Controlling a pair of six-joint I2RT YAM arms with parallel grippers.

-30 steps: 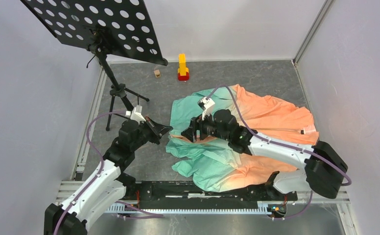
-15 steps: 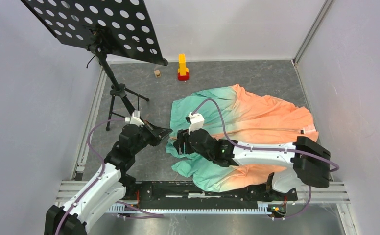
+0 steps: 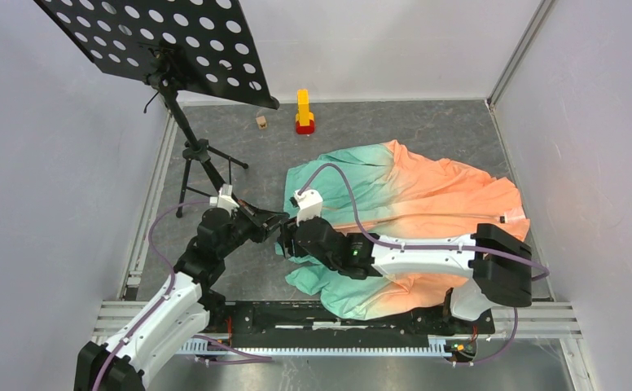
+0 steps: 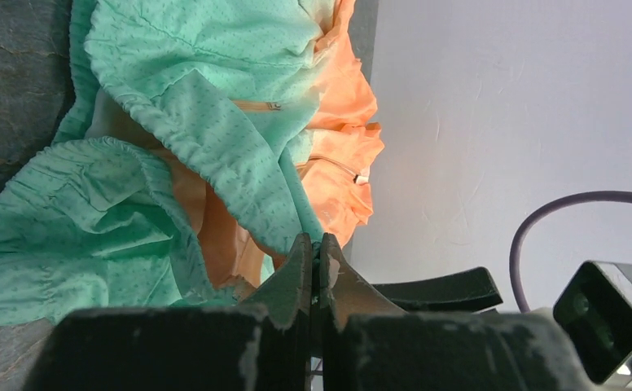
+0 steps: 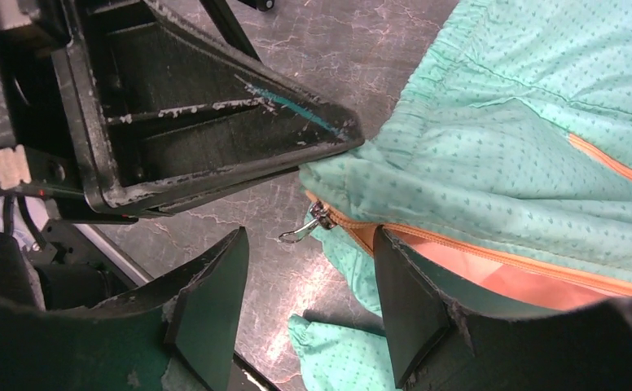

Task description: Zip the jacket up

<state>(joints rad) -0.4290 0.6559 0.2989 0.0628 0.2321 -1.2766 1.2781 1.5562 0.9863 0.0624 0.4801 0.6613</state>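
**Zipper pull hangs between spread fingers**

The right gripper [image 5: 308, 240] fills the bottom of the frame, its two black fingers [image 5: 207, 309] standing apart. Between their tips, near the centre, a small metal zipper pull [image 5: 303, 227] dangles and touches neither. From it the orange zipper [image 5: 500, 259] runs to the lower right along the green jacket [image 5: 492, 122]. From the upper left, the left gripper [image 5: 352, 142] pinches the jacket's edge with closed tips. The grey table [image 5: 353, 41] lies behind.

The top camera looked down on the desk [image 3: 362, 130] from behind; both wrist cameras sat close, sharing the jacket [image 5: 533, 138] hem.
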